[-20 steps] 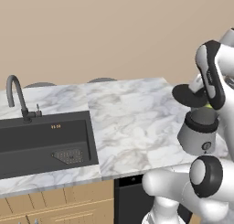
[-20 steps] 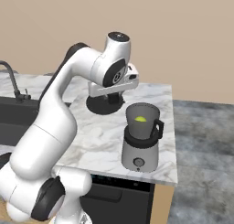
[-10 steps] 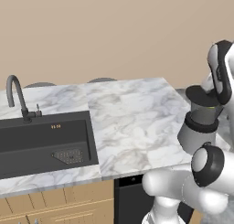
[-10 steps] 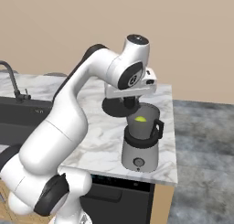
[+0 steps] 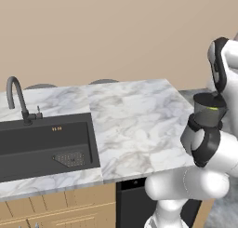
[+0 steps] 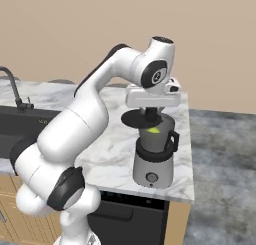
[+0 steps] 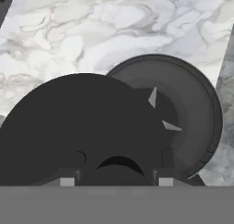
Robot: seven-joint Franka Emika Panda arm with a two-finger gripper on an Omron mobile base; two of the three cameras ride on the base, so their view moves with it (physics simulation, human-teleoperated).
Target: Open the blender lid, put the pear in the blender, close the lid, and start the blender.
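Fingers (image 6: pixel 149 117): clamped on the knob of the flat round black blender lid (image 6: pixel 141 120), held level so it can seat | lid: just above and partly beside the dark jar of the grey blender (image 6: pixel 153 160) on the marble tabletop (image 6: pixel 107 154) | small yellow-green pear (image 6: pixel 154 130): inside jar | next: centre lid, lower.

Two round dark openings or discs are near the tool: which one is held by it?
The blender lid, the flat black disc gripped by the tool. The blender jar stands on the counter, open-topped, with the pear inside.
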